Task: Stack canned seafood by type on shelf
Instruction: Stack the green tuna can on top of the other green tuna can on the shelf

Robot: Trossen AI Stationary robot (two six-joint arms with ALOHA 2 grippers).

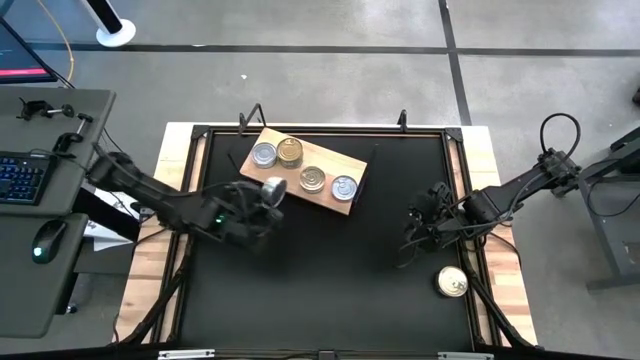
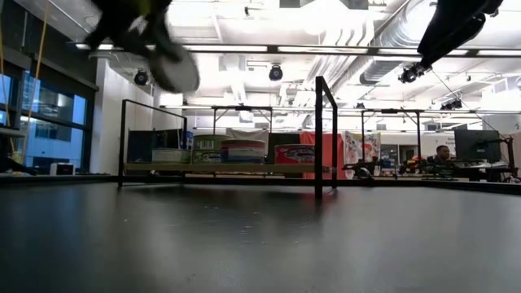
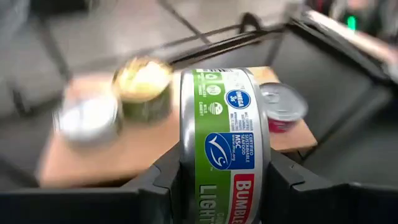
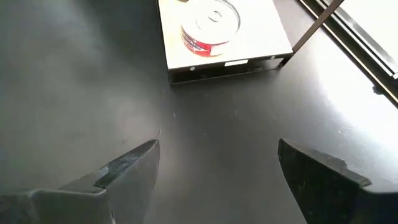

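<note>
The light wooden shelf (image 1: 330,160) lies at the table's far middle and carries two silver-topped cans (image 1: 264,155) (image 1: 343,187) and two gold-topped cans (image 1: 290,150) (image 1: 313,179). My left gripper (image 1: 262,198) is just near of the shelf's left part, shut on a green-labelled tin (image 3: 227,143) with a silver top (image 1: 272,187), high above the table in the low view (image 2: 175,69). A gold-topped can (image 1: 452,283) stands on the table at the near right. My right gripper (image 1: 420,228) is open and empty, at the table's right, far of that can. My left gripper pinches the green-labelled tin between its two fingers (image 3: 166,177), which lie on the tin's two flat faces (image 3: 186,155). The tin's curved wall faces the wrist camera. The tin is tilted on edge and lifted clear of the table and the shelf.
A black frame with upright posts (image 2: 319,134) edges the black table (image 1: 320,290). A side desk with a keyboard (image 1: 20,175) and a mouse (image 1: 47,240) stands to the left. The red-labelled silver can (image 4: 210,25) shows on the shelf's right end.
</note>
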